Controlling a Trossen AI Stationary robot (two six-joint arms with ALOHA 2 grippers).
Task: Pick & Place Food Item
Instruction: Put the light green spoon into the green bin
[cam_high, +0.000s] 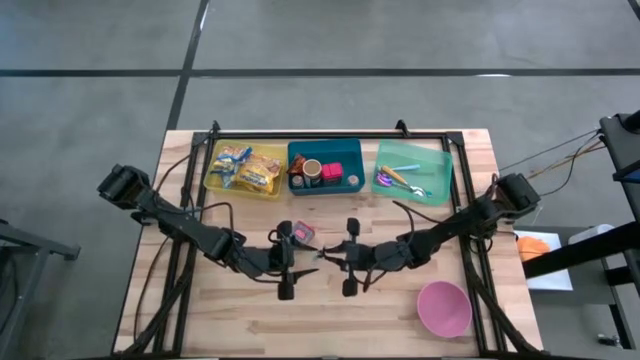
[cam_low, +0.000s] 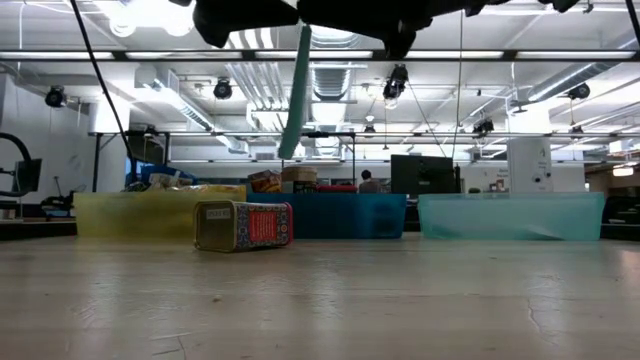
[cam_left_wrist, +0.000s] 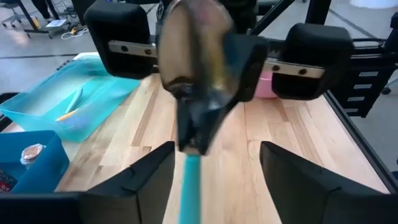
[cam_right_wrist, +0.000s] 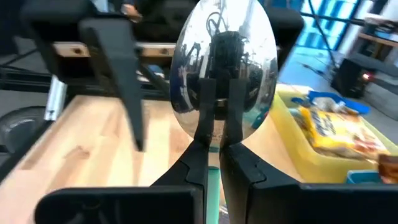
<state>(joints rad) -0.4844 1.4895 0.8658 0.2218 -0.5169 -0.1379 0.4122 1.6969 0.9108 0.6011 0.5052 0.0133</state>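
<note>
The spoon (cam_right_wrist: 224, 68) sits right up against my right wrist camera. My right claw (cam_right_wrist: 219, 93) is pinched shut on its neck, just below the shiny bowl. The teal handle runs across to my left claw (cam_left_wrist: 214, 152), whose fingers (cam_left_wrist: 149, 171) stand apart on either side of it without touching. Both claws hover above the surface (cam_high: 330, 320) on the side of the blue bin (cam_high: 325, 145) nearer the arm bases, meeting roughly in line with it.

The surface is pale butcher-block wood. A tin (cam_low: 245, 225) lies on its side just in front of the blue bin. It has a red label, but I cannot read the writing. A yellow bin (cam_high: 212, 170) touches one side of the blue bin and holds printed snack packets whose lettering is too small to make out. A green tray (cam_high: 440, 165) of cutlery sits just beside the other. A pink bowl (cam_high: 444, 307) rests well away from the blue bin, towards my right arm's corner.

Beyond the bins, the room has strip lights, exposed ducts and dark monitors. The floor is grey with dark lines.
</note>
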